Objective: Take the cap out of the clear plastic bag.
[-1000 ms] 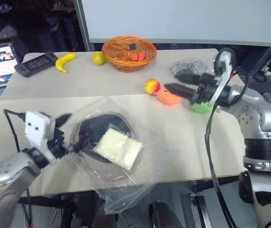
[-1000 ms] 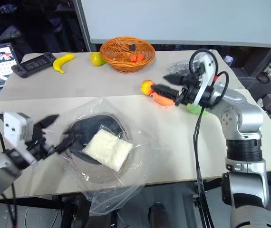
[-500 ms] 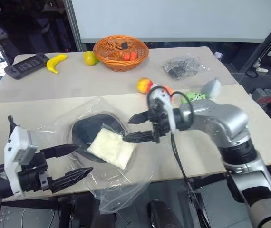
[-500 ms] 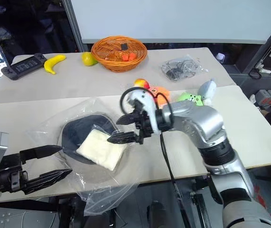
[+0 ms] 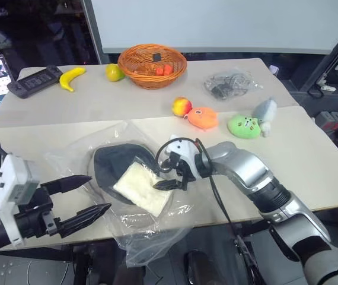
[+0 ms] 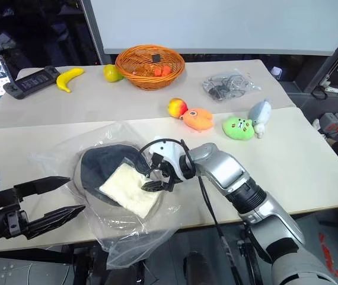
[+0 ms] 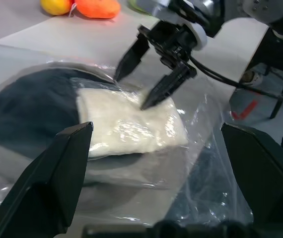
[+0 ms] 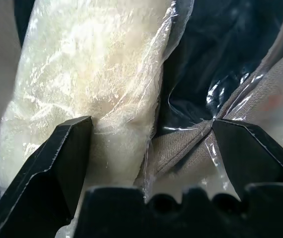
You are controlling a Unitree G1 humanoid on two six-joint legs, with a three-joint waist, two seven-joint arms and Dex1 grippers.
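Two pale beige tables (image 5: 311,160) stand pushed together edge to edge before a dark background, with a white panel behind the far one.

On the near table lies the large crinkly clear plastic bag (image 5: 139,228), one end drooping over the front edge. Inside it sits the round flat cap (image 5: 112,166), its black side facing up. A white pillow-like packet (image 5: 143,187) rests partly on the cap, toward the front of the table; whether it is in the bag or on top cannot be told.

The right gripper (image 5: 160,170) reaches in from the right, black fingers spread wide, tips at the bag film over the packet's right edge, and it grips nothing. In the right wrist view one finger (image 8: 57,158) stands over the packet and the other over crinkled film beside the cap. The left gripper (image 5: 86,196) hovers at the bag's left side, jaws wide apart and empty, tips just short of the cap.

On the far table a round orange wicker basket (image 5: 152,58) holds small red and dark items. Left of it lie a yellow-green fruit (image 5: 113,72), a yellow banana (image 5: 71,77) and a black handheld device (image 5: 34,79). A smaller clear bag of dark grey items (image 5: 228,85) sits to the basket's right.

Along the seam stand a red-yellow apple (image 5: 181,107), an orange plush toy (image 5: 202,117), a green plush toy (image 5: 244,126) and a grey plush toy (image 5: 265,111).
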